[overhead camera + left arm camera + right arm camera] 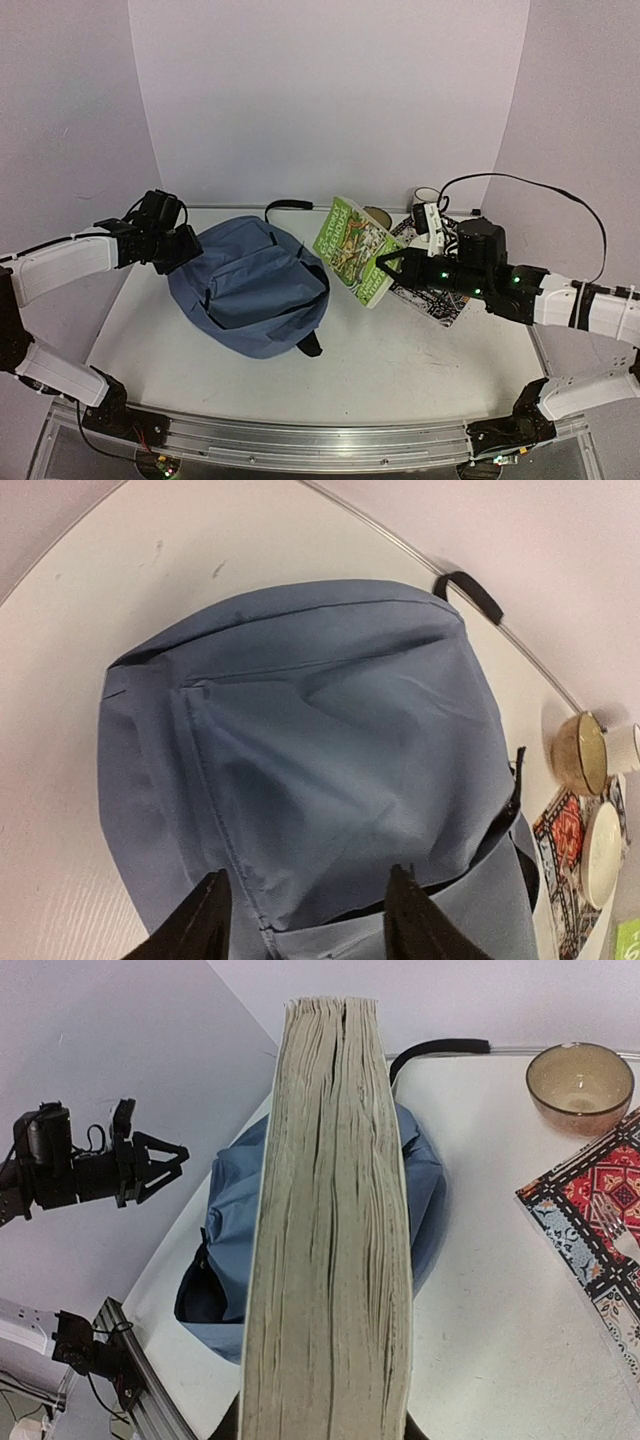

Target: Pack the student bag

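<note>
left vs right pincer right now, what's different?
The left pincer is open and empty; the right pincer is shut on the green book. The left one hangs at the bag's left edge; the right one is off the bag's right side, holding its load tilted. Both are up off the table.

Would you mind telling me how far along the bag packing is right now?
Early stage. Done: the student bag lies with its zip partly open. In hand: the right tool grips a green book off the table, beside the bag. Remaining: getting it inside; the left tool hangs open by the bag.
</note>
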Available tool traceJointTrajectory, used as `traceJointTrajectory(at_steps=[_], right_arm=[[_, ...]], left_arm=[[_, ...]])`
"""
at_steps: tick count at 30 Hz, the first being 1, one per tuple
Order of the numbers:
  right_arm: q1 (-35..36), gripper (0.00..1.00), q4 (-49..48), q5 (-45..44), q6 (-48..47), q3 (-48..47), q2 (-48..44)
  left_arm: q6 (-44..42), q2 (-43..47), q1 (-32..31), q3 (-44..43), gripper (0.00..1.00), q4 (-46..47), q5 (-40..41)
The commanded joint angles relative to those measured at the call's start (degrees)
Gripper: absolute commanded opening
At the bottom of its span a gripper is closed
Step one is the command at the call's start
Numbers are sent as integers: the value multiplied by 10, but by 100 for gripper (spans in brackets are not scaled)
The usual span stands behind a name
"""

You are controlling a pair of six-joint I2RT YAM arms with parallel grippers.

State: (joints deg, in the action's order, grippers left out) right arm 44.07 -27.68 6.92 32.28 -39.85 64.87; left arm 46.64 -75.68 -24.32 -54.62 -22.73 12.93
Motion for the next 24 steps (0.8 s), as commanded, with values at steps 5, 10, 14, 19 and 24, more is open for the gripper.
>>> traceJointTrajectory(at_steps=[5, 10, 14, 19, 24], right_arm=[[3, 0, -8, 18, -60, -51, 21], [3, 0, 41, -19, -104, -62, 8], [3, 0, 74, -44, -128, -71, -2], [3, 0, 90, -65, -137, -66, -15], [3, 0, 99, -87, -137, -56, -30]], left_arm=[[-112, 21, -28, -31, 76, -67, 20], [-169, 6, -130, -62, 81, -85, 28], [-215, -10, -198, -88, 84, -87, 24], [-274, -61, -278, -132, 87, -87, 45], [-318, -133, -345, -171, 88, -90, 79]])
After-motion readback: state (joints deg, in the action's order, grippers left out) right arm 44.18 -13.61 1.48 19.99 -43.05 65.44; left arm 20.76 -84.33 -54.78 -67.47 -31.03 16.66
